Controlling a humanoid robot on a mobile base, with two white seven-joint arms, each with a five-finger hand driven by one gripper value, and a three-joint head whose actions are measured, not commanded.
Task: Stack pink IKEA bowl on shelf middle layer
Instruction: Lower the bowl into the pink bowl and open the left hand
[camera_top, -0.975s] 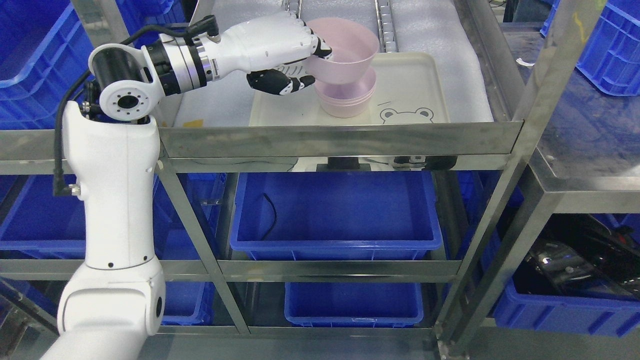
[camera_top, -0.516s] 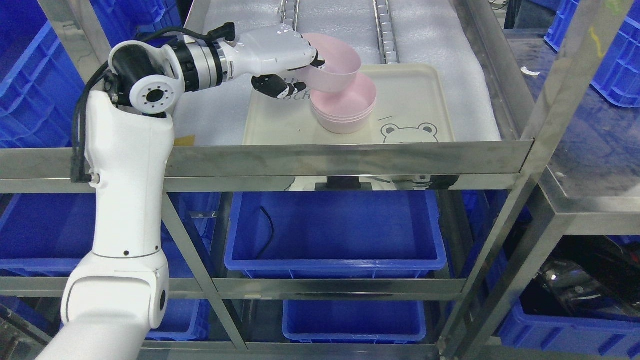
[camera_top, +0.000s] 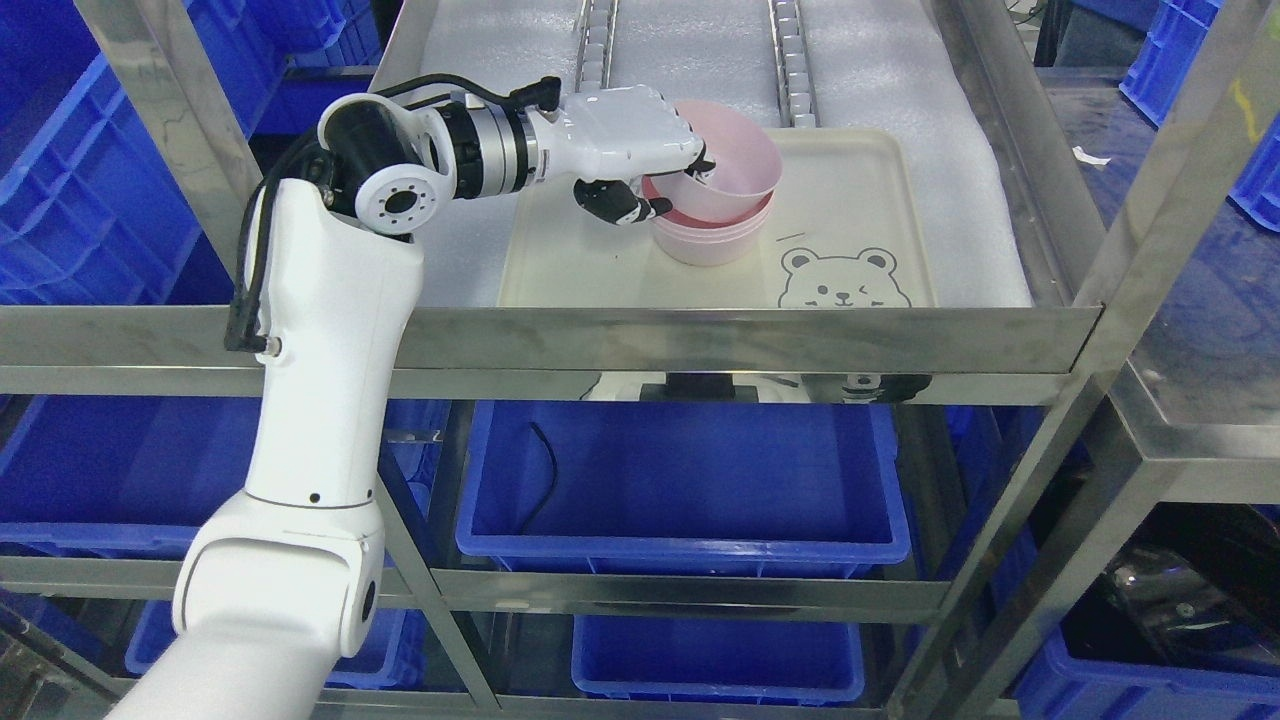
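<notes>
Pink bowl (camera_top: 728, 172), tilted, resting in the stack (camera_top: 712, 232) of pink bowls on the cream tray (camera_top: 850, 215), steel shelf (camera_top: 700, 340). Left hand (camera_top: 630, 150): fingers (camera_top: 622, 205) clamped on the bowl's left rim. Blue bins (camera_top: 690, 480) below.

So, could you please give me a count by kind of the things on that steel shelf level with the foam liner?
Pink plastic bowls: at least 3, one in the left hand at, nested on a stack of two or more
Cream plastic tray with bear drawing: 1
Total: at least 4
</notes>
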